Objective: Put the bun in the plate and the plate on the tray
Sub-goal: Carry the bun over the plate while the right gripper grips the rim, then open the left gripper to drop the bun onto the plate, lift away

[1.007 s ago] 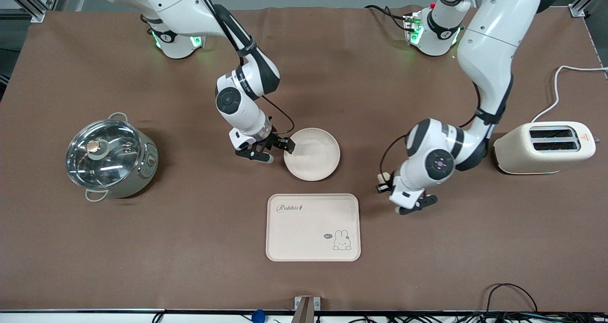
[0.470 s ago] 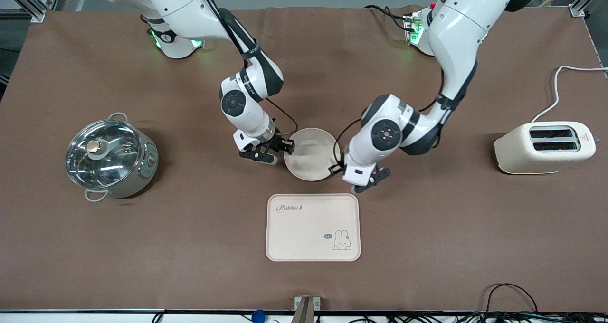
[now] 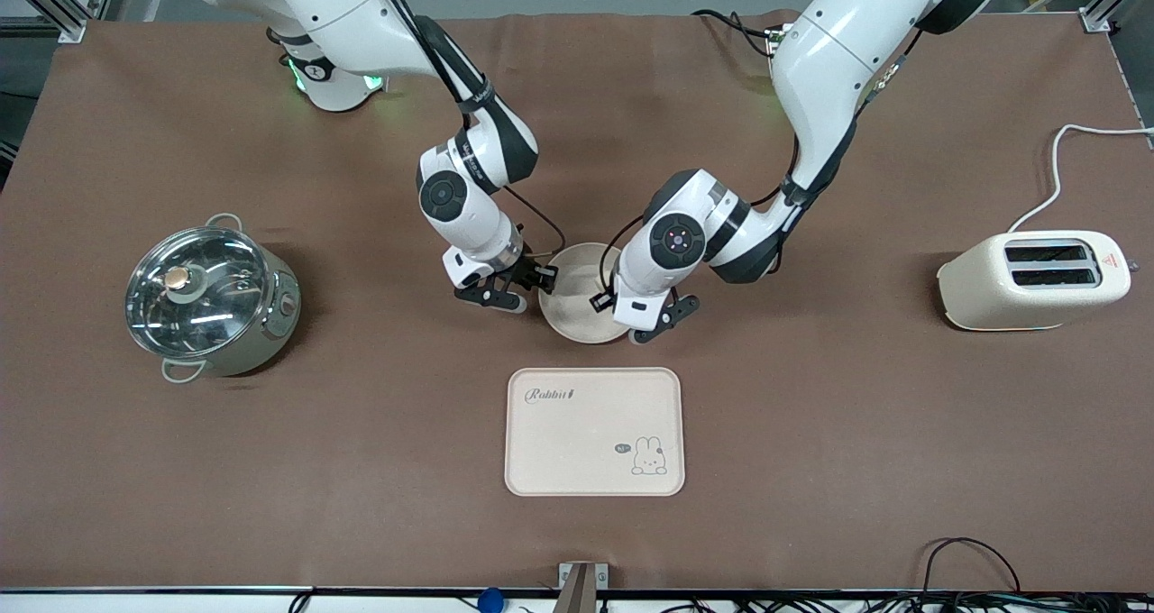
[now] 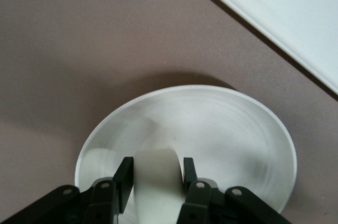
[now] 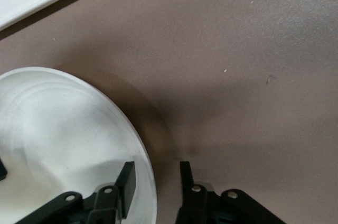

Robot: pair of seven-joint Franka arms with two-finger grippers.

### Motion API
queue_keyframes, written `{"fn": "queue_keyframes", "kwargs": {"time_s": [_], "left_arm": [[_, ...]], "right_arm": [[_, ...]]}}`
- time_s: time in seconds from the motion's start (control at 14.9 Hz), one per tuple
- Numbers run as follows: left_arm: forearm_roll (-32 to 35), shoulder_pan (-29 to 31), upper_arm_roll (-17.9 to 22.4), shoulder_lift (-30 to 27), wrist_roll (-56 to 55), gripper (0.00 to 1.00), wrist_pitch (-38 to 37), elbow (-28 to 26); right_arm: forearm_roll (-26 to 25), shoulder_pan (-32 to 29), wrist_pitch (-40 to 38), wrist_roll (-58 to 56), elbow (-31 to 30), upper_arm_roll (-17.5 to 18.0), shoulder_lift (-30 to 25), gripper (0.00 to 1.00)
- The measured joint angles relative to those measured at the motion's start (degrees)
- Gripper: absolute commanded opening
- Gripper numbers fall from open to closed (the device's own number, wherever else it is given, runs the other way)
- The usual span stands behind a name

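Two robot arms meet over the plate at mid-table. The left gripper pinches the bun between its fingers, holding it low over the plate's inner floor, toward the rim at the left arm's end. Whether the bun touches the plate cannot be told.

The right gripper stands at the plate's other edge, its fingers spread to either side of the rim, one inside and one outside; contact with the rim cannot be made out.

The tray lies at the plate's six o'clock in the front view, nearer the camera, bare. A pot sits at nine o'clock, a toaster at three o'clock.
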Motion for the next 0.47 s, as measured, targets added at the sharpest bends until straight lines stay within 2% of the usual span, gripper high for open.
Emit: {"fn": "queue_keyframes", "kwargs": {"time_s": [0.07,0.13,0.27,0.4,0.47], "left_arm": [[0.00,-0.04,0.00,0.24,-0.07,0.85,0.23,0.06],[0.00,-0.06,0.00,0.28,-0.19,1.00,0.34,0.16],[0.00,0.04,0.11,0.21,-0.29,1.00,0.38,0.86],[0.00,0.66,0.52,-0.77,-0.29,1.00,-0.05,1.96],[0.14,1.54,0.75,-2.11,-0.27,1.00,-1.53,2.67]], "right_arm": [[0.00,0.01,0.00,0.00,0.00,0.00,0.01,0.40],[0.00,0.01,0.00,0.00,0.00,0.00,0.02,0.40],[0.00,0.02,-0.01,0.00,0.00,0.00,0.15,0.37],[0.00,0.02,-0.01,0.00,0.00,0.00,0.22,0.24],[0.00,0.02,-0.01,0.00,0.00,0.00,0.23,0.22]]}}
